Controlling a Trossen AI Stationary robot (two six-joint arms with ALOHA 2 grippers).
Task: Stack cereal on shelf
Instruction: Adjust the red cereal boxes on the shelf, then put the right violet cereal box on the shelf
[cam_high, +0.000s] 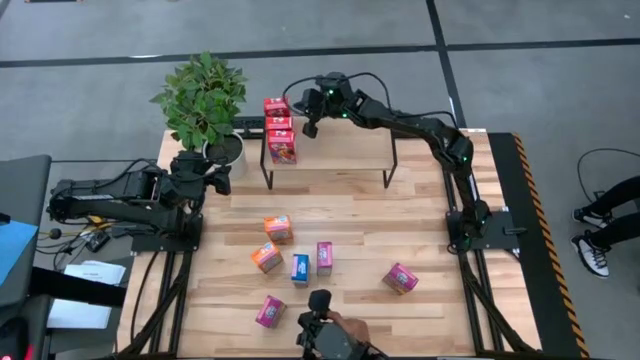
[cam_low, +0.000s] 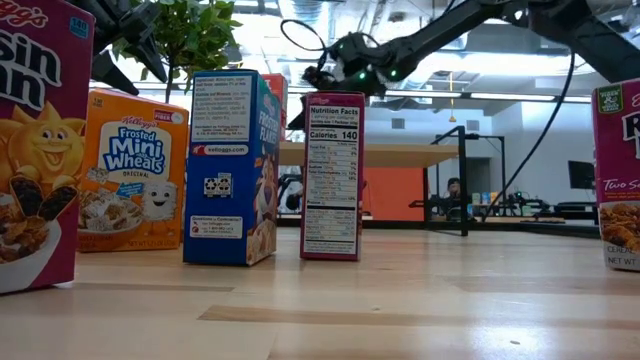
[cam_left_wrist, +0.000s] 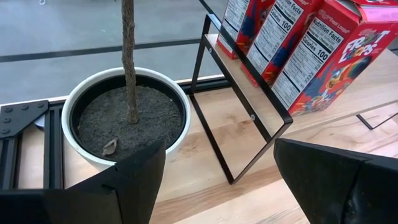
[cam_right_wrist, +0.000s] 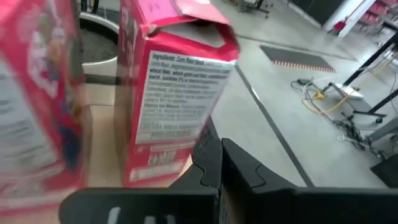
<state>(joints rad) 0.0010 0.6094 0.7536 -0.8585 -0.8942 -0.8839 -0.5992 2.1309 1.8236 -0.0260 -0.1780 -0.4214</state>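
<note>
Three red cereal boxes (cam_high: 280, 127) stand in a row on the left end of the light-wood shelf (cam_high: 340, 152). My right gripper (cam_high: 310, 127) is shut and holds nothing. It hovers over the shelf just right of the row, beside a red box (cam_right_wrist: 177, 93) with a raised top flap. Several more boxes stand or lie on the table: two orange (cam_high: 278, 228), one blue (cam_high: 300, 268), three magenta (cam_high: 324, 257). My left gripper (cam_left_wrist: 217, 180) waits open at the table's left, next to the plant pot (cam_left_wrist: 124, 118). My right gripper's shut fingertips (cam_right_wrist: 211, 163) lie close to the lower side of the red box (cam_right_wrist: 155, 158), coming nearly level from the table's right. I cannot tell whether they touch it. The box stands upright on the shelf.
A potted plant (cam_high: 205, 100) stands at the shelf's left end, by its black legs (cam_left_wrist: 249, 118). A camera mount (cam_high: 320, 325) sits at the near edge. A person's shoes (cam_high: 598, 230) show off the table's right side. Bare shelf board lies right of the red boxes.
</note>
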